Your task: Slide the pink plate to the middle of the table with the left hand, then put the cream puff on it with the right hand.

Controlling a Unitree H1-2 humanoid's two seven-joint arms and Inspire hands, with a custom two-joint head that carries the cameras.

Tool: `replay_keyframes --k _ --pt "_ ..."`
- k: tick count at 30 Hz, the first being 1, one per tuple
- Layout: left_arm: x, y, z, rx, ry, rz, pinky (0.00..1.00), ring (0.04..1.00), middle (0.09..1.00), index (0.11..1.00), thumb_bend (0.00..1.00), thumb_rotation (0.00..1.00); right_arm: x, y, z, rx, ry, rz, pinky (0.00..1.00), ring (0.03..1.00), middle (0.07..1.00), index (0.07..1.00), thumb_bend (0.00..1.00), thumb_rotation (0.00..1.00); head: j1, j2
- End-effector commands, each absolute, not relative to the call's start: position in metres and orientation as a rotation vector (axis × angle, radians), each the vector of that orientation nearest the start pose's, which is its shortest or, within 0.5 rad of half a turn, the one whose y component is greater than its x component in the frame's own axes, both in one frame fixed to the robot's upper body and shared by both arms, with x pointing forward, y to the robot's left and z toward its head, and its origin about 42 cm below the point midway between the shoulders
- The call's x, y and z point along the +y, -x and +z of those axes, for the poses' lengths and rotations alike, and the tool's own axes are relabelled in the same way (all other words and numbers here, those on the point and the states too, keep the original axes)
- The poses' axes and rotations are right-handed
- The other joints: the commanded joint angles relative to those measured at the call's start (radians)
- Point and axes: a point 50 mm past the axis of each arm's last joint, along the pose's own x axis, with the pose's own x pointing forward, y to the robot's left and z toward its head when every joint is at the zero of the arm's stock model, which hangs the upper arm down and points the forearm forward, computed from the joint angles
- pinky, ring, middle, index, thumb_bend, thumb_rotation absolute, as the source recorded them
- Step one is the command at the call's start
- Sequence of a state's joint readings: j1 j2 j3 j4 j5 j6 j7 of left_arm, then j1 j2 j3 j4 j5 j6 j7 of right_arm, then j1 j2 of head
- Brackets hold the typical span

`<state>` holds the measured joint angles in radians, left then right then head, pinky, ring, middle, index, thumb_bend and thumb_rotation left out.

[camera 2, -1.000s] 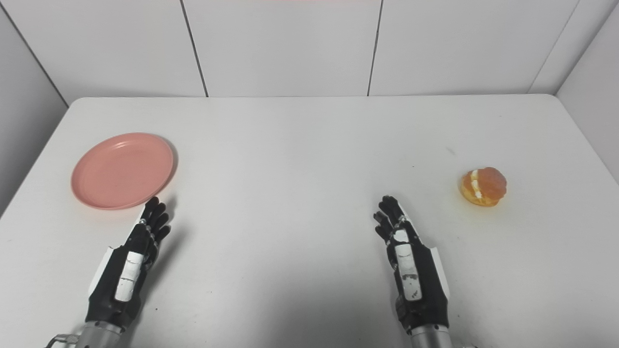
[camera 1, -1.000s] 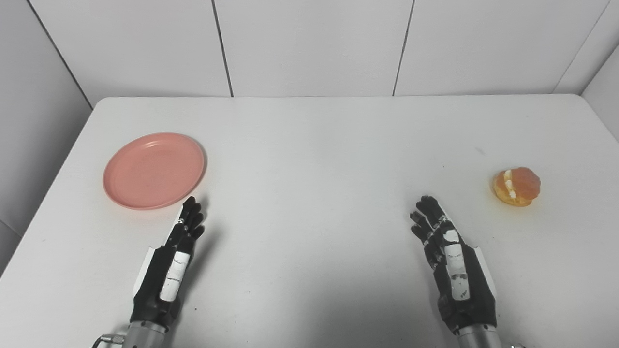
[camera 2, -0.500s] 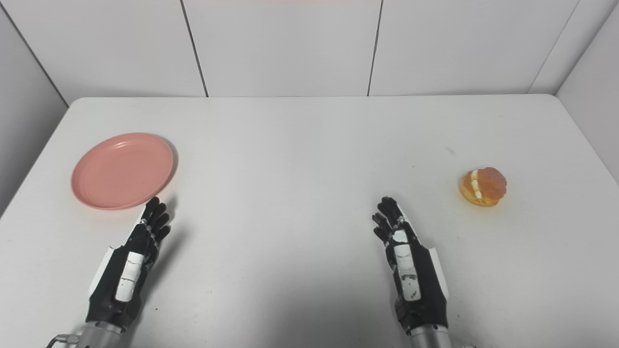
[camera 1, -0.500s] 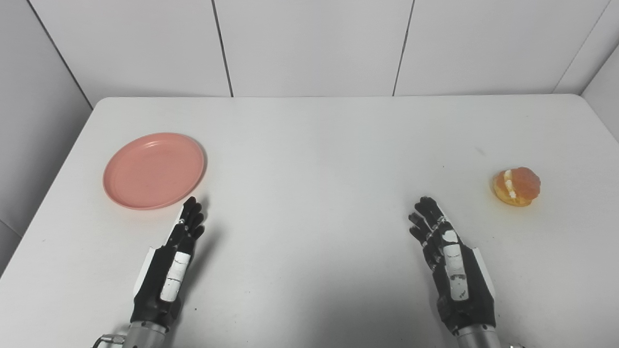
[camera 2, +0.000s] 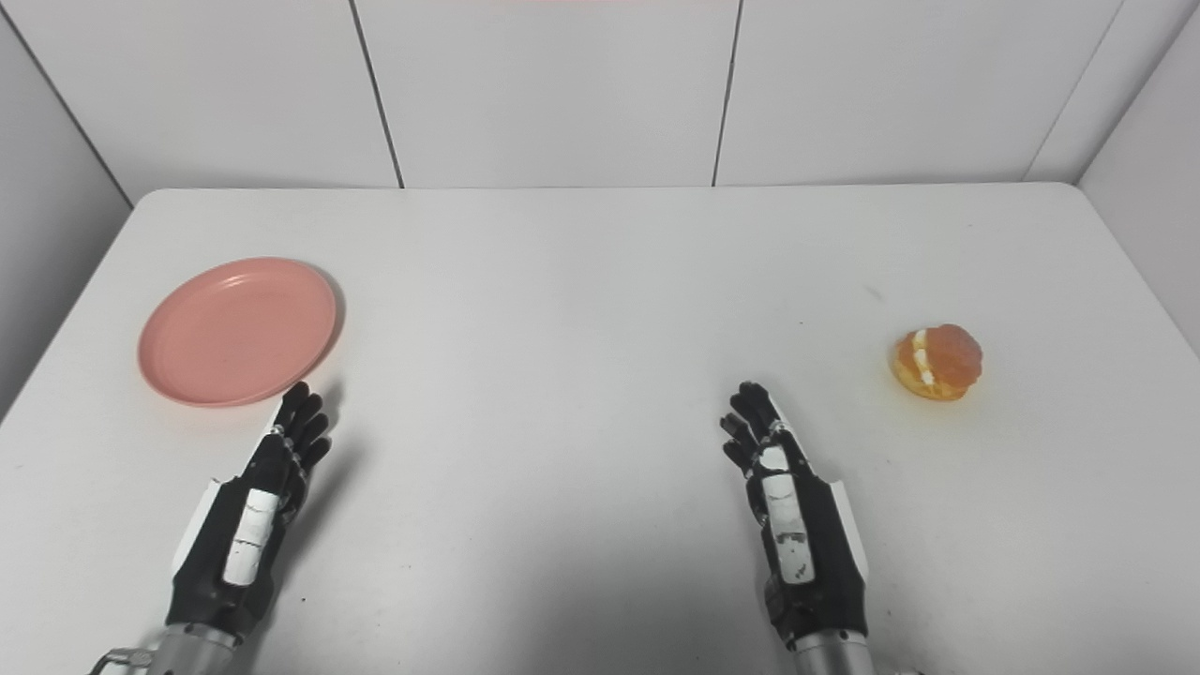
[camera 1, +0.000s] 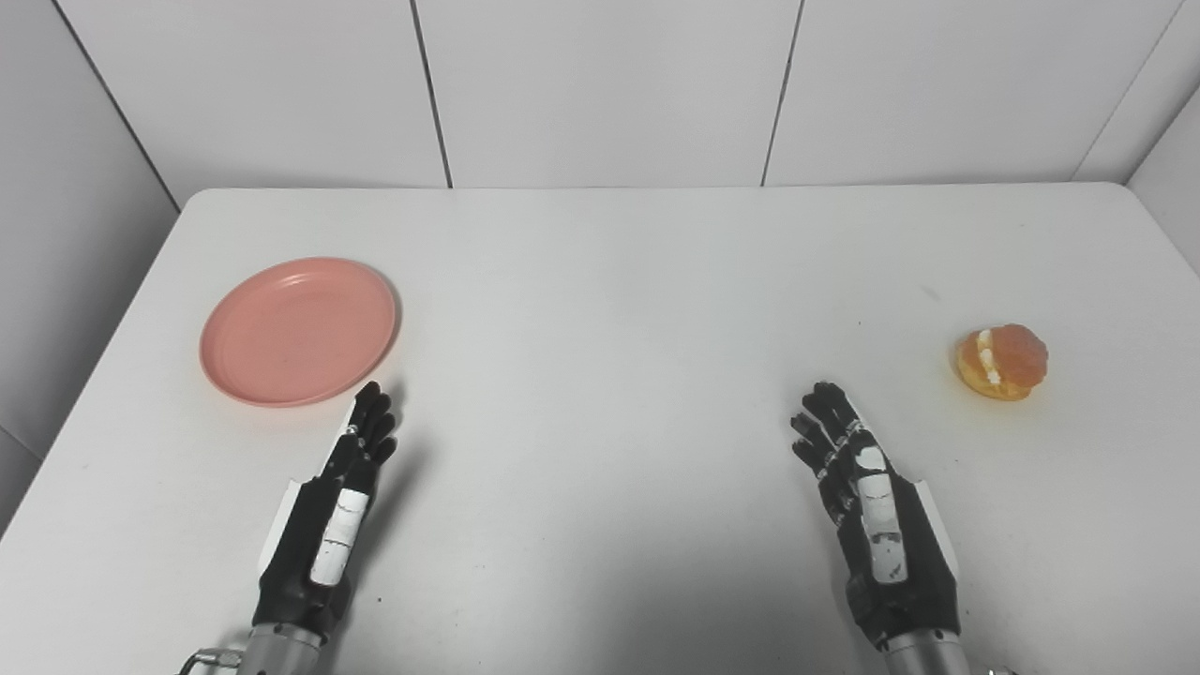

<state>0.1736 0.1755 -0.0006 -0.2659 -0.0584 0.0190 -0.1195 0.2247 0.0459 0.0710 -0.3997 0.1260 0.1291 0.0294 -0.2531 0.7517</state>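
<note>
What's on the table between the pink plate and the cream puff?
Nothing: in both eye views only bare table lies between pink plate and cream puff.

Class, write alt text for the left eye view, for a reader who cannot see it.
Two black robot hands, left hand and right hand, rest open on a white table, holding nothing. An empty round pink plastic plate lies just beyond the left hand's fingertips; a golden cream puff with white filling sits at far right, clear of the right hand.

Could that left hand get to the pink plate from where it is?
Probably yes. The left hand lies open with its fingertips just short of the pink plate, and only bare table lies between them.
</note>
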Motion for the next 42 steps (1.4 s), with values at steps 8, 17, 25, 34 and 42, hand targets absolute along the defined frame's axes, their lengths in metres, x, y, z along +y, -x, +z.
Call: replay_keyframes --k 8,17,25,34,42 --pt "0.262 -0.221 0.125 -0.043 -0.142 -0.132 0.99 0.992 1.000 0.990 0.85 0.93 -0.195 -0.192 0.144 -0.040 -0.165 0.064 0.94 0.911 0.925 0.906 0.89 0.92 0.001 0.001" --pt "0.262 -0.220 0.125 -0.046 -0.143 -0.134 0.99 0.995 1.000 0.990 0.85 0.94 -0.194 -0.192 0.145 -0.041 -0.164 0.072 0.95 0.913 0.927 0.909 0.89 0.93 -0.001 0.004" --pt "0.260 -0.221 0.126 -0.046 -0.145 -0.135 0.98 0.986 1.000 0.988 0.85 0.94 -0.194 -0.192 0.145 -0.039 -0.160 0.073 0.95 0.912 0.927 0.910 0.89 0.93 0.003 -0.001" --pt "0.246 -0.221 0.111 -0.039 -0.170 -0.147 0.97 0.972 0.995 0.982 0.87 0.93 -0.210 -0.193 0.129 -0.038 -0.159 0.083 0.99 0.934 0.943 0.921 0.86 0.95 0.155 -0.080" --pt "0.217 -0.221 0.095 -0.075 -0.208 -0.145 0.90 0.950 0.987 0.973 0.83 0.91 -0.235 -0.195 0.107 -0.036 -0.146 0.082 1.00 0.944 0.953 0.930 0.84 0.98 0.274 -0.178"
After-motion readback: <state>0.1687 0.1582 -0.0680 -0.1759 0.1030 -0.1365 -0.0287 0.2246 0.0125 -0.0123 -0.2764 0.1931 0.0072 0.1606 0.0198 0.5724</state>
